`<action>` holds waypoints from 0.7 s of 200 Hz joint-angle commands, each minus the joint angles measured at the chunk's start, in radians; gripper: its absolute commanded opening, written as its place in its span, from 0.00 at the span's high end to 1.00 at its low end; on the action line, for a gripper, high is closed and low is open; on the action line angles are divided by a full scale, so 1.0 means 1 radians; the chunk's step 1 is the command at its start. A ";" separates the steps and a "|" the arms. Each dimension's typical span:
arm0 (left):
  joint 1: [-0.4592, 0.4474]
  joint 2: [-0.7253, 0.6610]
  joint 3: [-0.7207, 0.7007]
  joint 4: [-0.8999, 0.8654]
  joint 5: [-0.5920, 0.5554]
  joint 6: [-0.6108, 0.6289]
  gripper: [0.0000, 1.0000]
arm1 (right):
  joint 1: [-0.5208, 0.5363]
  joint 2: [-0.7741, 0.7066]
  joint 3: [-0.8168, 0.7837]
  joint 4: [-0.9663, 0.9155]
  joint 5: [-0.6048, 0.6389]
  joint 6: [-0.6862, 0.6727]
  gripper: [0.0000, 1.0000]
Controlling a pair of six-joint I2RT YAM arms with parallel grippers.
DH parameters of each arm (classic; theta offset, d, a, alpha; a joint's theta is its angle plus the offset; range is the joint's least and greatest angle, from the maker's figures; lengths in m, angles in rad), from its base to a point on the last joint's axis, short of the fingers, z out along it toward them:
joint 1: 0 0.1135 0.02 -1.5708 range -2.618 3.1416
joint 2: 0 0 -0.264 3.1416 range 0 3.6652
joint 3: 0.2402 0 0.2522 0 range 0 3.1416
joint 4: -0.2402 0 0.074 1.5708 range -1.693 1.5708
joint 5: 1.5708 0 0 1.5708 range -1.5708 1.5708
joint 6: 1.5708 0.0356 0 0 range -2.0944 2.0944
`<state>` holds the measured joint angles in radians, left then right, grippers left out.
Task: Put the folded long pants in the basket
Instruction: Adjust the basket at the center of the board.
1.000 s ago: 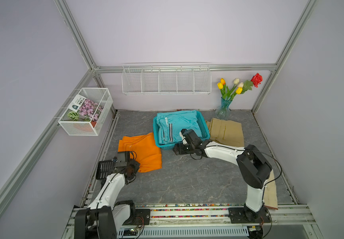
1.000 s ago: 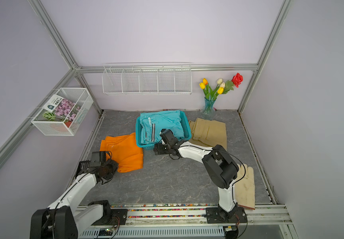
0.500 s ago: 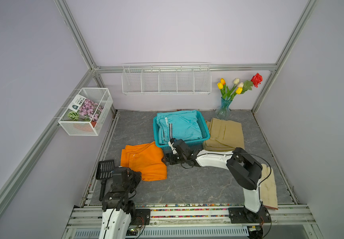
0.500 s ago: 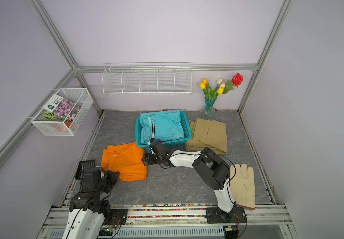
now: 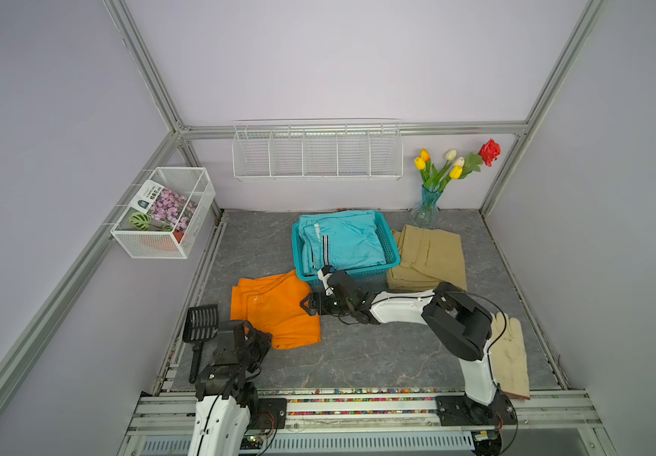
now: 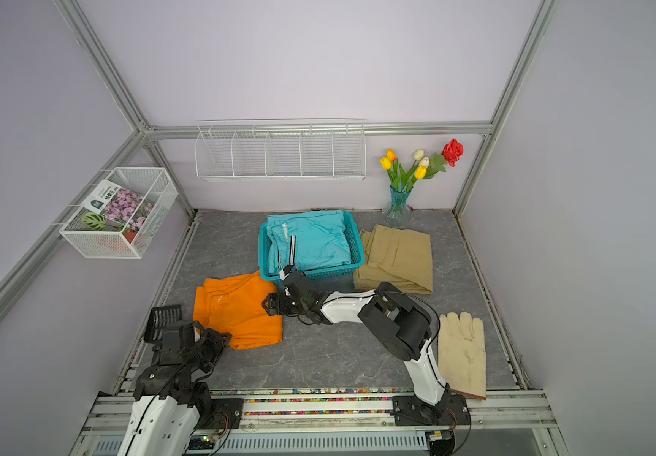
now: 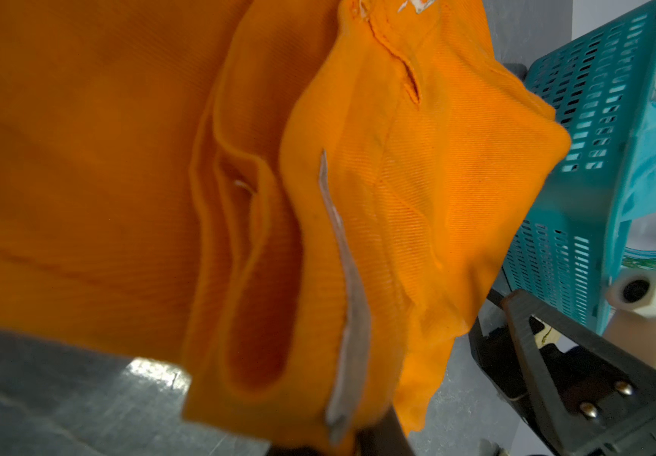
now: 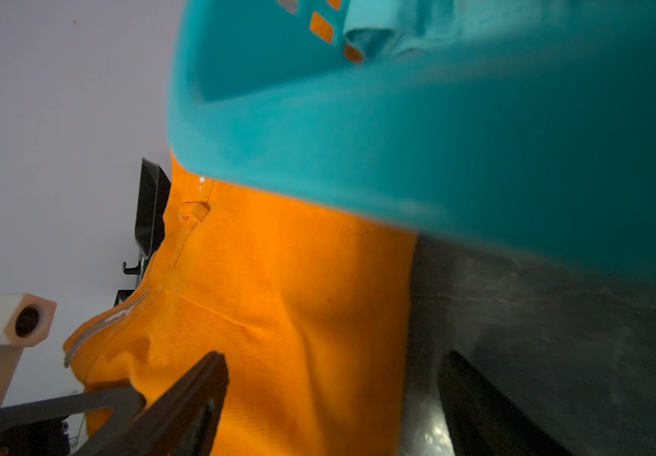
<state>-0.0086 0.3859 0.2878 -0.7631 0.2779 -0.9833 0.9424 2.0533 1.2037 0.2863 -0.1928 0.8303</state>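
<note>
Orange pants [image 5: 275, 304] lie on the grey table [image 5: 358, 355] at seven o'clock from the turquoise basket [image 5: 392, 246], one corner touching it. Left gripper [image 5: 257, 340] is clamped on their near corner. Right gripper [image 5: 308, 306] stands spread wide at their three o'clock edge, holding nothing. Turquoise striped-waistband pants [image 5: 352, 241] fill the basket, and khaki pants [image 5: 431, 256] lie at its three o'clock. Lettering on the packet [image 5: 145, 196] in the wire basket [image 5: 200, 197] is too small to read.
</note>
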 commanded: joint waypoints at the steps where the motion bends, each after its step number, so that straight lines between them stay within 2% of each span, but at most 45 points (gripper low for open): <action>1: -0.008 -0.019 -0.012 -0.017 0.058 0.001 1.00 | 0.011 0.070 0.014 -0.042 -0.024 0.061 0.13; 17: -0.008 -0.022 -0.012 -0.022 0.067 0.003 1.00 | 0.012 0.091 0.023 -0.031 -0.039 0.071 0.18; 29: -0.008 -0.029 -0.010 -0.031 0.070 0.004 1.00 | 0.011 0.099 0.018 -0.009 -0.050 0.079 0.29; 35: -0.008 -0.033 -0.009 -0.034 0.070 0.005 1.00 | 0.010 0.100 0.014 0.001 -0.053 0.079 0.41; 50: -0.009 -0.047 -0.006 -0.049 0.073 0.005 1.00 | 0.011 0.089 0.000 0.002 -0.046 0.079 0.82; 62: -0.009 -0.056 0.006 -0.047 0.096 0.019 1.00 | 0.011 0.073 -0.015 -0.008 -0.039 0.078 0.99; 67: -0.010 -0.056 0.023 -0.047 0.103 0.033 1.00 | 0.013 0.066 -0.026 -0.009 -0.038 0.076 1.00; 74: -0.010 -0.054 0.058 -0.059 0.104 0.049 0.91 | 0.015 0.056 -0.043 -0.009 -0.034 0.073 1.00; 90: -0.009 -0.046 0.157 -0.082 0.105 0.090 0.60 | 0.025 0.032 -0.095 0.001 -0.023 0.072 1.00; 124: -0.010 -0.023 0.316 -0.095 0.136 0.151 0.35 | 0.033 -0.047 -0.244 0.021 0.024 0.057 1.00; 140: -0.010 0.012 0.345 -0.063 0.183 0.192 0.28 | 0.033 -0.105 -0.341 0.043 0.038 0.047 1.00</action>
<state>-0.0143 0.3607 0.5827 -0.8516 0.3904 -0.8722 0.9730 2.0060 0.9993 0.4339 -0.1852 0.8692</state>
